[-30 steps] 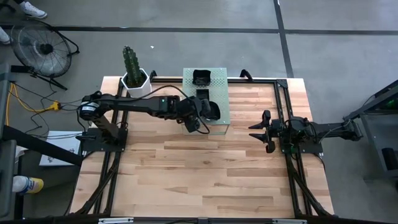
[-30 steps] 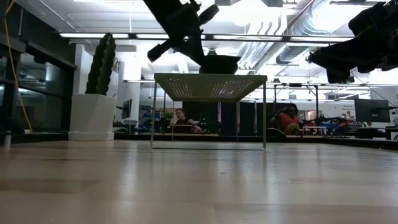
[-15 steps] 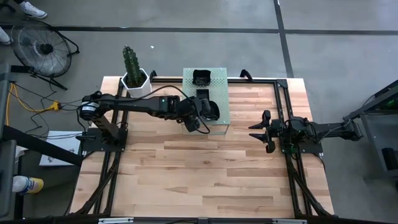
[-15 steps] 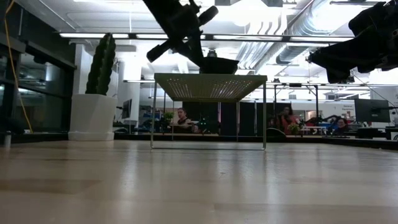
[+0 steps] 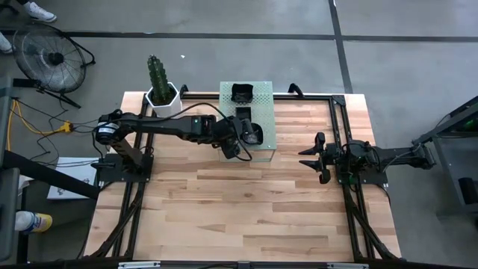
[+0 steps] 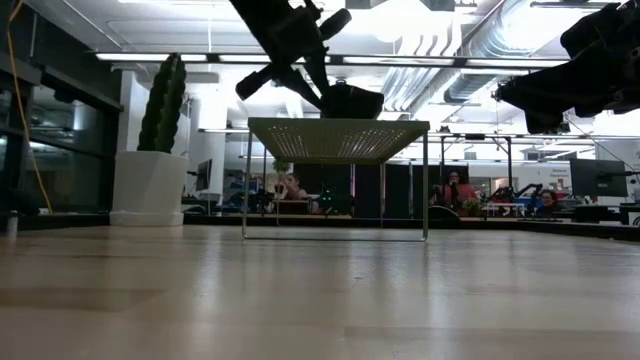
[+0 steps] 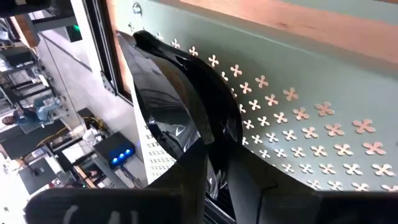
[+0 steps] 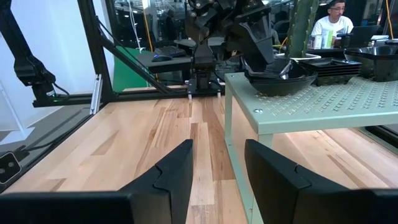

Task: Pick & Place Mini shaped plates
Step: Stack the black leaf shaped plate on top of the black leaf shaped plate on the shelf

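Note:
My left gripper (image 5: 240, 139) reaches over the near end of the pale green perforated stand (image 5: 264, 112) and is opening at a round glossy black mini plate (image 5: 255, 135). In the right wrist view that plate (image 8: 256, 43) stands tilted over a short stack of round black plates (image 8: 278, 79) on the stand top. A square plate (image 5: 243, 113) and a further black stack (image 5: 240, 93) sit on the stand farther back. My right gripper (image 5: 308, 157) waits open above the table's right side, fingers pointing left toward the stand. My left gripper is loosening at the round plate's rim (image 7: 208, 134), one finger (image 7: 189, 180) on either face. It comes slanting down from the table's left (image 6: 318, 85). The plate is tilted up at the edge between the fingers, and its lower part still rests in the stack (image 8: 278, 79).
A white hexagonal cactus pot (image 5: 162, 97) stands at the far left corner. The stand (image 6: 335, 135) rises on thin legs, with open space under it. Bare wood lies near and centre (image 5: 239, 209). Black frame rails (image 5: 340, 127) run along both sides. People sit in the room beyond (image 8: 333, 18).
My left gripper has begun to open at the plate's edge. In the low view the plate now stands taller over the stand top than a second ago. The stack beneath has stayed put.

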Robot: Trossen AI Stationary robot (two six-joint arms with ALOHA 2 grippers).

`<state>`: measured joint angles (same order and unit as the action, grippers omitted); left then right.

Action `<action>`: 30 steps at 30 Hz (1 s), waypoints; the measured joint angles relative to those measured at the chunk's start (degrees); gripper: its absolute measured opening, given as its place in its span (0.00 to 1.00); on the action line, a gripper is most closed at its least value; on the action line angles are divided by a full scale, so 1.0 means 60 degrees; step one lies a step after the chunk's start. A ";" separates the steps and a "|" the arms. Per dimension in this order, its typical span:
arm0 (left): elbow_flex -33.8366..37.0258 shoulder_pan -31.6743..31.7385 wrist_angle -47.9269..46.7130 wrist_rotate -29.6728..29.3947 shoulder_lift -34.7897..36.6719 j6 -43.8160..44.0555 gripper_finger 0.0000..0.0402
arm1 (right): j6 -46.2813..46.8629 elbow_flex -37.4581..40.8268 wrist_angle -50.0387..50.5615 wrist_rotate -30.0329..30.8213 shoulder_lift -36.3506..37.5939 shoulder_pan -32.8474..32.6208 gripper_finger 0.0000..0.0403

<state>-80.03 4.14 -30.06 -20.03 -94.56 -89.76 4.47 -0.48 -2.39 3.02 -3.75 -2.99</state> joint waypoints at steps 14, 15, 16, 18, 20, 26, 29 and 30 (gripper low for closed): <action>0.0000 0.0000 0.0088 -0.0213 0.0004 0.0035 0.29 | -0.0002 -0.0002 0.0000 -0.0001 0.0000 -0.0001 0.35; 0.0000 0.0000 0.0098 -0.0333 0.0004 0.0046 0.31 | 0.0000 0.0002 0.0000 0.0000 0.0000 -0.0003 0.35; 0.0000 0.0000 0.0102 -0.0471 0.0007 0.0080 0.33 | -0.0001 0.0000 0.0000 -0.0002 0.0000 0.0001 0.35; 0.0000 0.0000 0.0102 -0.0701 0.0007 0.0188 0.35 | 0.0000 -0.0002 0.0000 -0.0003 0.0000 -0.0003 0.35; 0.0000 0.0000 0.0102 -0.0837 0.0007 0.0251 0.38 | -0.0002 -0.0001 0.0001 0.0000 0.0000 -0.0003 0.35; 0.0000 0.0000 0.0102 -0.1059 0.0007 0.0255 0.41 | 0.0000 -0.0002 0.0000 0.0000 0.0000 0.0001 0.35; 0.0000 0.0000 0.0138 -0.1089 0.0007 0.0255 0.41 | 0.0000 0.0001 0.0000 0.0001 0.0000 -0.0002 0.35; 0.0000 0.0000 0.0190 -0.1089 0.0007 0.0259 0.41 | -0.0002 0.0002 0.0002 -0.0001 0.0000 0.0001 0.35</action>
<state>-80.03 4.14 -28.92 -26.57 -94.52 -88.20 4.46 -0.47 -2.38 3.01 -3.75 -2.98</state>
